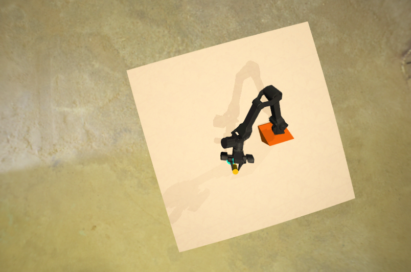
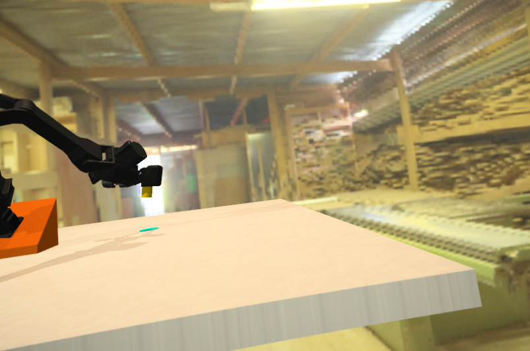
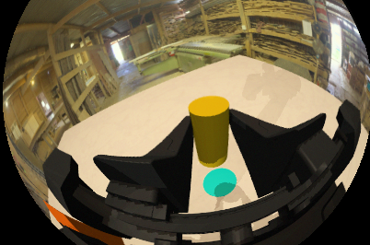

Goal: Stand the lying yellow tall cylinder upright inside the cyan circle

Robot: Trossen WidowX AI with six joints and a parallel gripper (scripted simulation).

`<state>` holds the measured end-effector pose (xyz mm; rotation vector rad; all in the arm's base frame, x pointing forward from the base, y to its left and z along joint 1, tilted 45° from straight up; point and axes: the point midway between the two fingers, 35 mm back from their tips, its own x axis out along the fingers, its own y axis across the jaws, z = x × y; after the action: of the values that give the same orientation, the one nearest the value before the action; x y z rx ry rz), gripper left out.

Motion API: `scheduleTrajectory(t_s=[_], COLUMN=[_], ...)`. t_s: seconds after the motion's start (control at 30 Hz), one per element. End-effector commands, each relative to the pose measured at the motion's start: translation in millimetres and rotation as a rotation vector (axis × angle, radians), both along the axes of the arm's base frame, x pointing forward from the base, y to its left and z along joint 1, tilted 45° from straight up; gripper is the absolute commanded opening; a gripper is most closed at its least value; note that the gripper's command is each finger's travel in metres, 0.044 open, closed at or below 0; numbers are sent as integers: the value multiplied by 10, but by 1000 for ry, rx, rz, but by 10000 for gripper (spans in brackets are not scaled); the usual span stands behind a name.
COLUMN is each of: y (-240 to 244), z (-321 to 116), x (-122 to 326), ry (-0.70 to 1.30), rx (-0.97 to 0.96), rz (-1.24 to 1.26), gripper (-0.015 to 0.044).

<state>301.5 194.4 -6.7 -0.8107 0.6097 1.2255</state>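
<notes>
- A WidowX AI arm's black parallel-jaw gripper (image 1: 235, 167) (image 2: 146, 187) (image 3: 209, 116) is clamped on the yellow tall cylinder (image 1: 235, 171) (image 2: 146, 192) (image 3: 211, 137), one finger pressed to either side.
- The cylinder hangs in the air over the pale tabletop (image 1: 291, 189) (image 2: 274, 262) (image 3: 133, 128), close to upright in the exterior view, its lower end well apart from the surface.
- Below it lies the cyan circle (image 1: 229, 162) (image 2: 149, 229) (image 3: 220, 178), partly hidden by the gripper in the top view; the exterior view puts the two nearly in line, while the wrist view shows a shadow across part of the circle.
- To the left in the exterior view stands the arm's orange base (image 1: 286, 137) (image 2: 46, 222) (image 3: 83, 225).
- Done, as far as the views show: the cylinder is gripped, off the table and turned roughly on end.
- Left to do: center it above the circle, lower it, set it down, release and withdraw.
- The job appears past its midpoint, with alignment likely the step in hand; a slight lean or offset at touchdown could tip the cylinder or leave it over the circle's edge.
</notes>
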Motion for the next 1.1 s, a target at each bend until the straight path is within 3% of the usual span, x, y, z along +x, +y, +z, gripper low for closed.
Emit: scheduleTrajectory(t_s=[0.0, 1.07], y=[-2, -84], z=[58, 81], x=[-19, -42], ry=[-33, -91], rx=[30, 82], rz=[21, 53], gripper=[105, 105])
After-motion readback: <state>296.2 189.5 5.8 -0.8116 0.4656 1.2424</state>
